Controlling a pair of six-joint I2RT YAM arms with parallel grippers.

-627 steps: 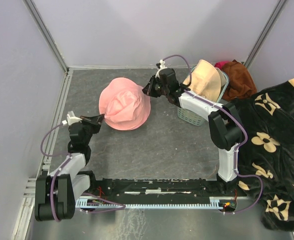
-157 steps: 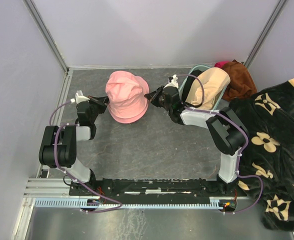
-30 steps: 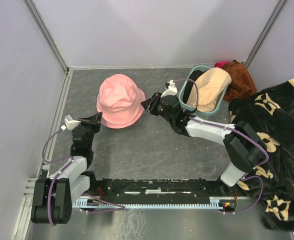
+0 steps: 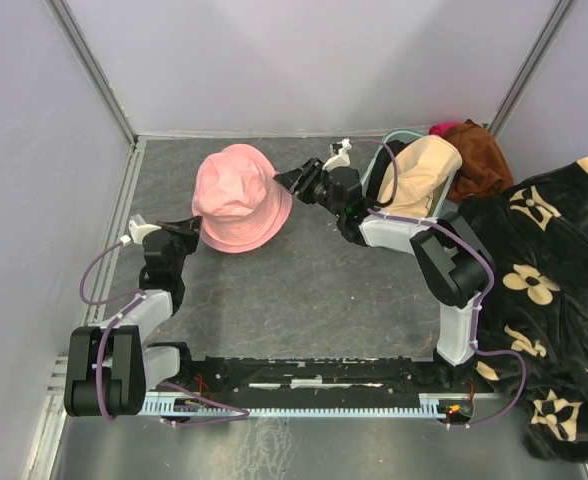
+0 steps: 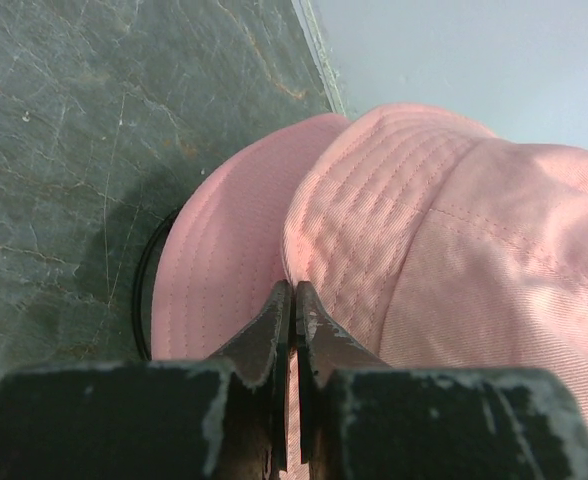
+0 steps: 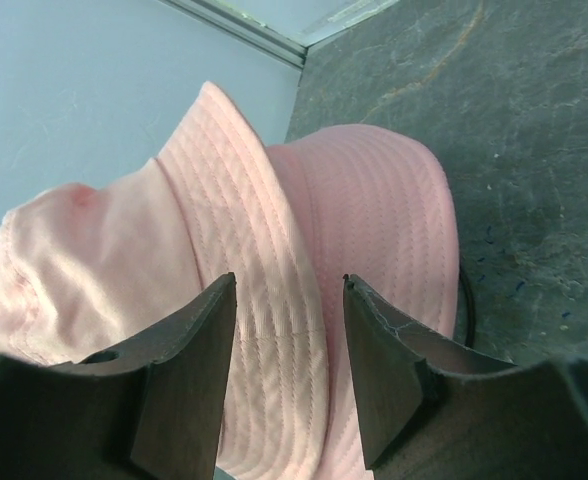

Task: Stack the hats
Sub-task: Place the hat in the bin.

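Pink hat [image 4: 236,195]: soft, light, floppy; best taken by the brim.
Left gripper [image 5: 294,292]: pinched on brim.
Right gripper [image 6: 289,283]: wide, brim between jaws.

Bare grey floor [image 4: 304,290] is lying open between the two arms, in front of the pink hat [image 4: 236,198], and a narrower strip is running behind it. The left gripper [image 4: 191,228], pinching the brim, and the right gripper [image 4: 288,179], jaws apart over the opposite brim, are blocking both flanks. Rightward, the teal basket [image 4: 373,168] (a beige hat [image 4: 419,175] is bulging from it), rust-brown cloth [image 4: 479,155] and black blanket [image 4: 544,290] are crowding the way.
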